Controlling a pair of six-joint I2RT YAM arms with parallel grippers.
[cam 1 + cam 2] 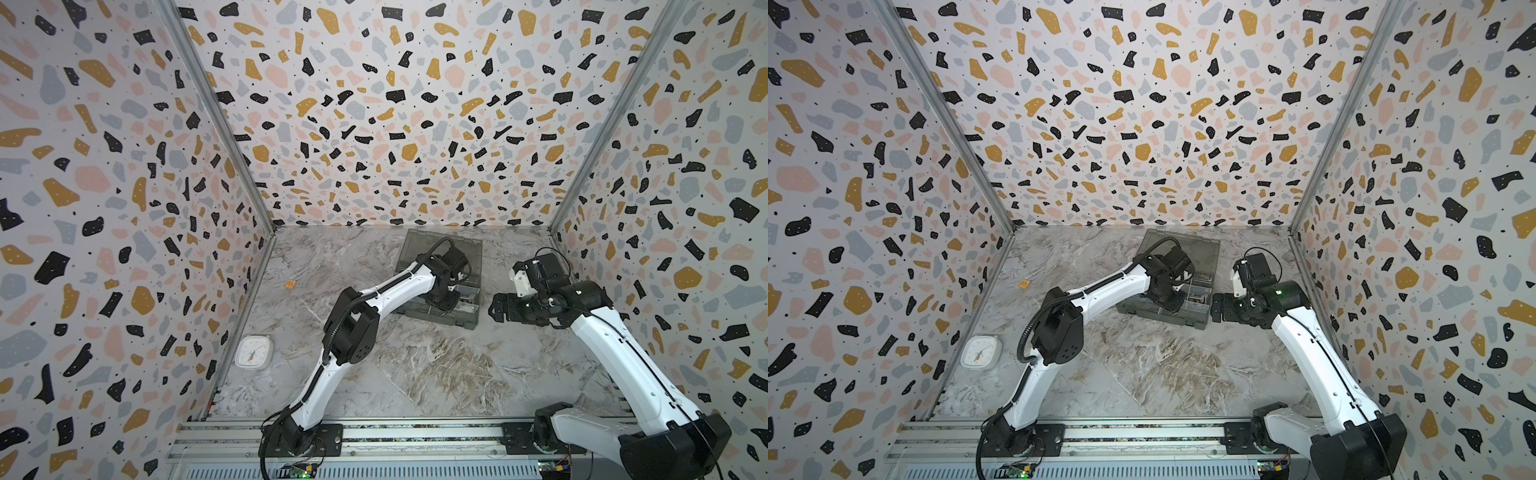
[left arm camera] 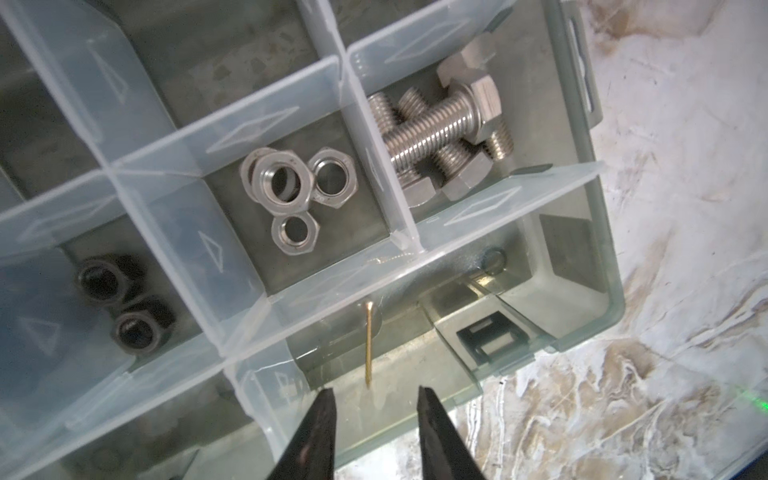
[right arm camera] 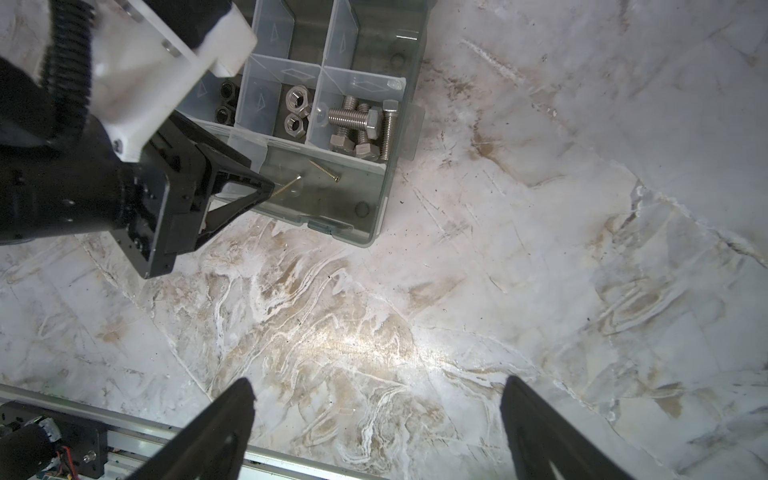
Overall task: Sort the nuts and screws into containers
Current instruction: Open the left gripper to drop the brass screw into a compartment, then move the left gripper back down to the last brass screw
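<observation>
Box: the organiser box [image 2: 606, 266] stands open at the back centre of the desk [image 3: 540, 208] in both top views, its lid laid back
Silver bolts: several silver bolts [image 2: 444, 129] lie piled in the corner compartment, upper right of the left wrist frame
Silver nuts: four silver nuts [image 2: 297, 189] share the next compartment, centre of that frame
Black nuts: two black nuts [image 2: 120, 307] sit in their own compartment at the lower left
Brass screws: a thin brass screw [image 2: 368, 345] is in the long front compartment, lower centre; the right wrist view shows a second brass screw [image 3: 325, 171] beside it in the same compartment
Left fingers: the left fingers [image 2: 320, 424] are apart over that long compartment, with the screw's near end just at their tips and nothing pinched
Right fingers: the right fingers [image 3: 224, 419] are spread wide and empty over bare desk, right of the box
Done: each kind we can see has its own compartment
Left: we find no loose screw or nut on the desk; a small orange piece [image 1: 289, 284] at mid left is too small to identify, and the white clock [image 1: 253, 352] is no part of the job; we judge the sorting at or near its end
</observation>
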